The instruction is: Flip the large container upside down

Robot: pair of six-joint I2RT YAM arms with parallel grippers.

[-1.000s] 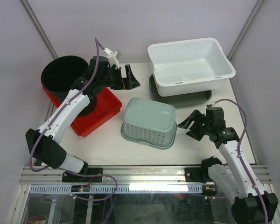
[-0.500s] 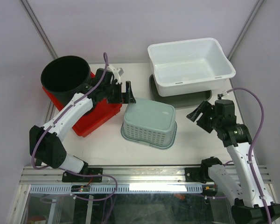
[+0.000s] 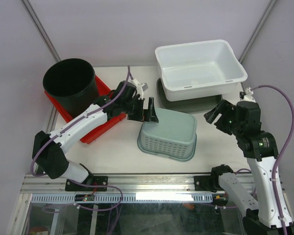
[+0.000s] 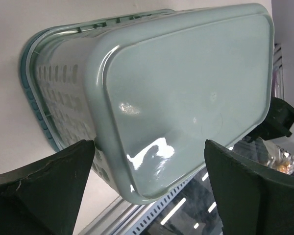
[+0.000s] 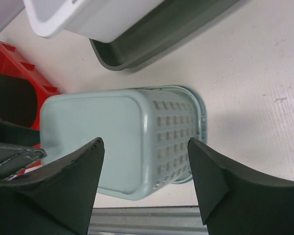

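On the table [image 3: 117, 152], back right, the white tub [image 3: 206, 90] sits on a grey tray [image 3: 186, 105]; both unchanged from a second ago. Back left, the black bucket [image 3: 83, 95] stands upright on the red tray [image 3: 95, 129], also unchanged. Basket [image 3: 171, 127]: pale green, lying upside down at mid-table with its flat bottom up and its rim on the surface. It now lies further right and slightly nearer the front edge than a second ago, and a little turned. Left gripper [image 3: 143, 113]: has come forward and down from the back of the table, near the bucket, to the basket's back-left corner. Its fingers are spread wide and hold nothing. In the wrist view the basket's bottom fills the space between the two fingers. The top view shows one finger over that corner, but contact cannot be confirmed. Right gripper [image 3: 218, 117]: has risen and drawn back toward the right edge. It hangs above the table to the right of the basket, apart from it, with its fingers fairly wide and empty.
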